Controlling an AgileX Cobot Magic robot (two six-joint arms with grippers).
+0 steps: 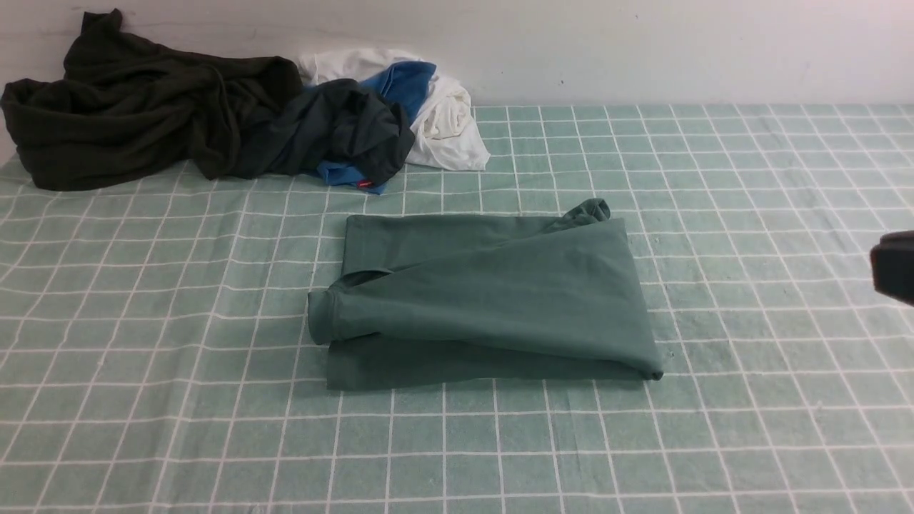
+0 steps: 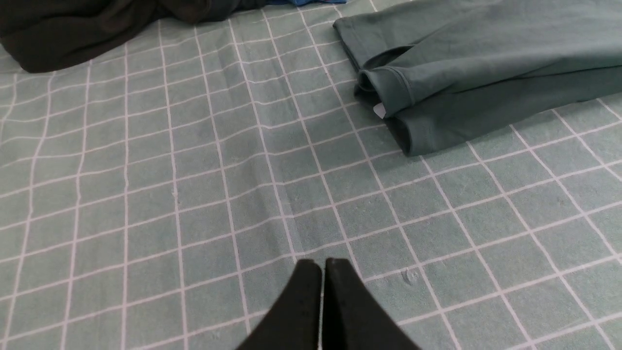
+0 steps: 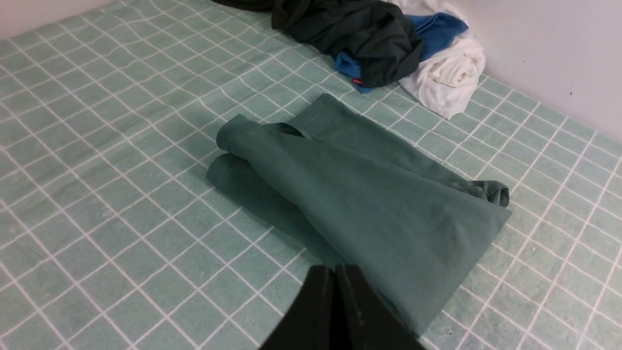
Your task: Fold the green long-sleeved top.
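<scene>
Green top (image 1: 485,300) lies folded mid-bench, cuff poking out left, collar lump at the far right corner. I judge only tidying remains: press edges square, avoid dragging layers. My left claw (image 2: 321,265) hovers clenched and empty near-left of it; my right claw (image 3: 334,270) hangs clenched, empty, well to the right of it.

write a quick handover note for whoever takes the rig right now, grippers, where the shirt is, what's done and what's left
Left gripper: shut, holding nothing, above bare tablecloth, apart from the shirt.
Right gripper: shut, holding nothing, well to the right of the shirt.
Green shirt: mid-table, folded into a rough rectangle, a cuff sticking out on the robot's left.
Pile of other clothes: far left by the wall, apart from the shirt.
Done: the main folds look in place.
Left: perhaps tidy the cuff and the bunched far corner.
</scene>
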